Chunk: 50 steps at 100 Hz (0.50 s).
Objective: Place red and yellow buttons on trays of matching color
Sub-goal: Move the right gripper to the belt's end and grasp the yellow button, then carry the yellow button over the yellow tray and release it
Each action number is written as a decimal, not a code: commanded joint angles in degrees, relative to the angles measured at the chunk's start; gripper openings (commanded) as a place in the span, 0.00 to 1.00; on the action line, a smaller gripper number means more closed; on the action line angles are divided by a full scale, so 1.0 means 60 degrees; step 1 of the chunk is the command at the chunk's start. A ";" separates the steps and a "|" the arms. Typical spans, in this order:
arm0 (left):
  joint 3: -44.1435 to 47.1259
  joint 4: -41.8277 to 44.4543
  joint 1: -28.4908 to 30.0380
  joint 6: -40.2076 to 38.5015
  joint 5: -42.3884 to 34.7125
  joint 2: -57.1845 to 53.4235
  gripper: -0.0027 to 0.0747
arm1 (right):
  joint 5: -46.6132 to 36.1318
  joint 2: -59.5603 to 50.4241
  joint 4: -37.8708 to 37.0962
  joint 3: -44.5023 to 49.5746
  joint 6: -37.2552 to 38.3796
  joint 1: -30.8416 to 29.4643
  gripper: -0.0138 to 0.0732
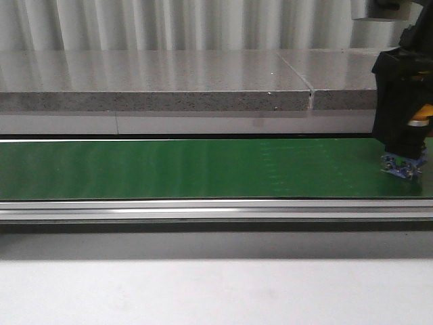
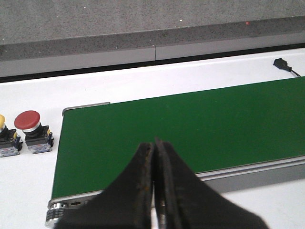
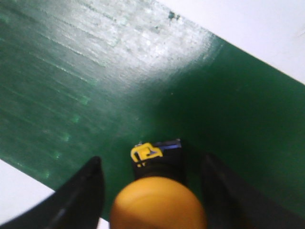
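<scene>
Yellow button (image 3: 158, 202) is held between the right gripper (image 1: 404, 166)'s fingers, over the green belt (image 1: 189, 168); left gripper (image 2: 153, 155) is pinched closed, empty, over the belt's end; red button (image 2: 31, 131) just beside that end.

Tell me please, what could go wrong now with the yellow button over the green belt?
The right gripper is closed on the yellow button, holding it. One finger could knock the button over while closing or lifting.

The button is held near the end of the green belt; it may be carried off if let go while the belt runs.
</scene>
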 commanded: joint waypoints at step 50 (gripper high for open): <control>-0.0259 -0.0176 -0.0065 -0.0106 -0.0702 0.0035 0.01 | 0.0446 -0.1439 -0.0422 -0.0200 0.1389 -0.0237 0.16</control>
